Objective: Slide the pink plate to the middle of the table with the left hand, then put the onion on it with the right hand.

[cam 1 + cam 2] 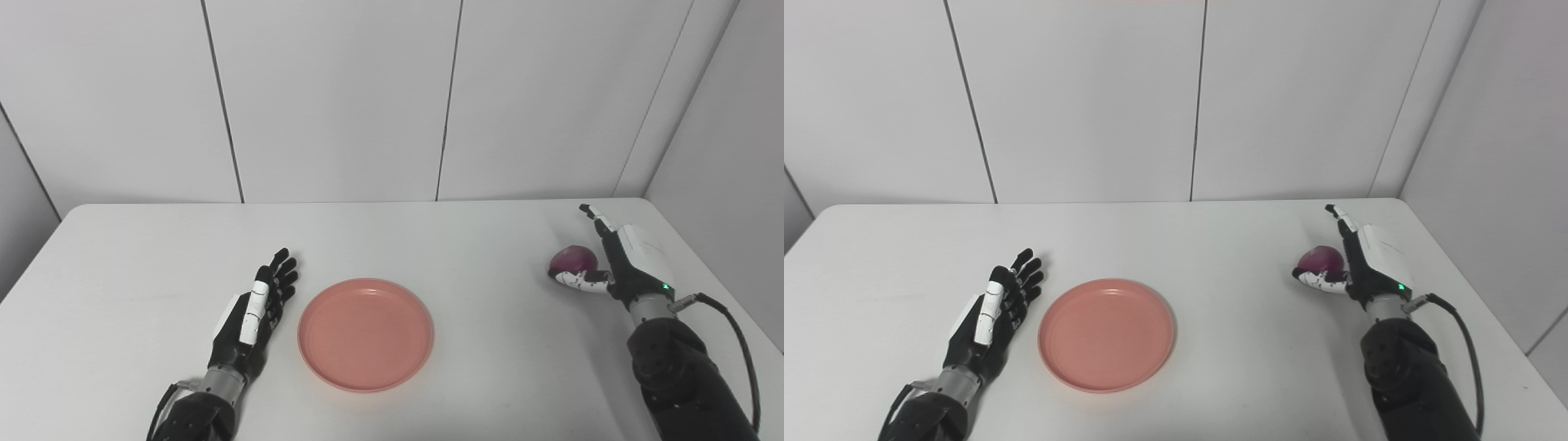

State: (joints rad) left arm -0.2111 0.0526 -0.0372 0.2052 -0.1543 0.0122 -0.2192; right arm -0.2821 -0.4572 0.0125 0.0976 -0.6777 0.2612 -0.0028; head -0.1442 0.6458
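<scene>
The pink plate (365,334) sits near the front middle of the white tabletop (429,239). Just to its left lies the left hand (254,312), fingers straight and apart, holding nothing. Farther back on the right, the right hand (618,263) cups the purple onion (572,259), fingers open around it, thumb beneath.

No writing, label, brand or number could be read anywhere; the only sign was a small green light (664,285) on the right wrist
</scene>
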